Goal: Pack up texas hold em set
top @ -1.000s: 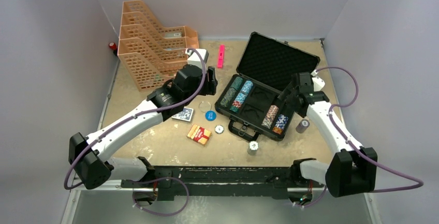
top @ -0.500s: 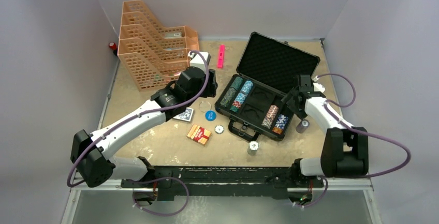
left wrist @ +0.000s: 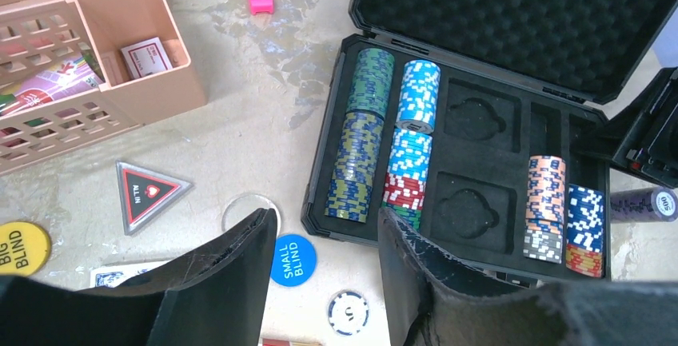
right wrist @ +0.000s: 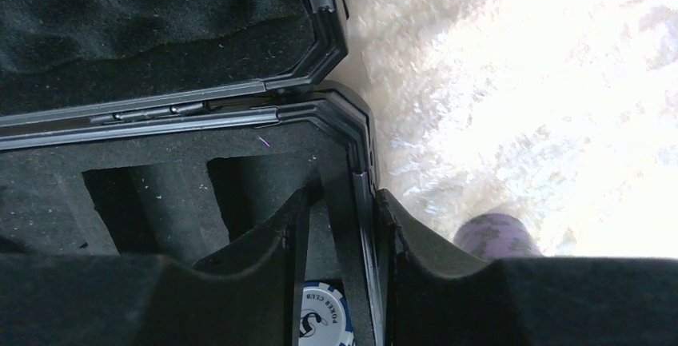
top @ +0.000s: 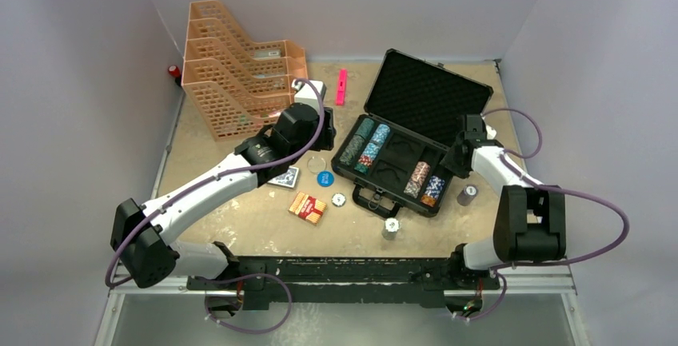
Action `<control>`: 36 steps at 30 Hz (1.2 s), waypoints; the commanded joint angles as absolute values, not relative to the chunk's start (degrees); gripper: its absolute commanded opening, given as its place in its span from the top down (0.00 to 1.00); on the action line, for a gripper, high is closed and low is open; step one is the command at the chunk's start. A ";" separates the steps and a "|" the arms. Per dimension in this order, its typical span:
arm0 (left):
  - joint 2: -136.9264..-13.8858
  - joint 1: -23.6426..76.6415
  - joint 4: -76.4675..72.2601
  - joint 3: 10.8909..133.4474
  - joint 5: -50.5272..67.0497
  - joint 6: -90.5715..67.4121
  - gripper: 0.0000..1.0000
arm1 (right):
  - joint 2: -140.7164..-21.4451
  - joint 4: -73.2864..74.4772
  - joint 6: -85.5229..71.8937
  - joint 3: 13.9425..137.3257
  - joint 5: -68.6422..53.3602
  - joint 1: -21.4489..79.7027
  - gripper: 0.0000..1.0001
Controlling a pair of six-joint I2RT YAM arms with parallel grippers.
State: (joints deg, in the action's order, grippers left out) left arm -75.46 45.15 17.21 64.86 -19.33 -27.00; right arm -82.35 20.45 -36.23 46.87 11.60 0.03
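Four chip columns already lie in the foam slots of the case, two at its left side and two at its right. The middle recesses are bare, so by my reading you are roughly midway through the packing.

Your left end effector hangs wide apart and holds nothing. It is above the surface, just beside the case's left wall, with the small blind button almost under the gap. That looks like a line-up for picking the button.

Your right end effector is set narrow, astride the case's right wall, one finger inside and one outside. You cannot tell from these views whether it actually pinches the wall. It is probably there to shift and turn the case.

Loose pieces wait outside the case: the purple chip stack just beside its right wall, the white chip stack near its front, the big blind button, the all-in marker and two card decks.
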 commanded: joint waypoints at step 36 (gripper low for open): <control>-78.92 65.90 -13.95 46.06 -3.83 -18.74 0.15 | -61.34 10.35 -34.76 41.55 0.35 1.67 0.33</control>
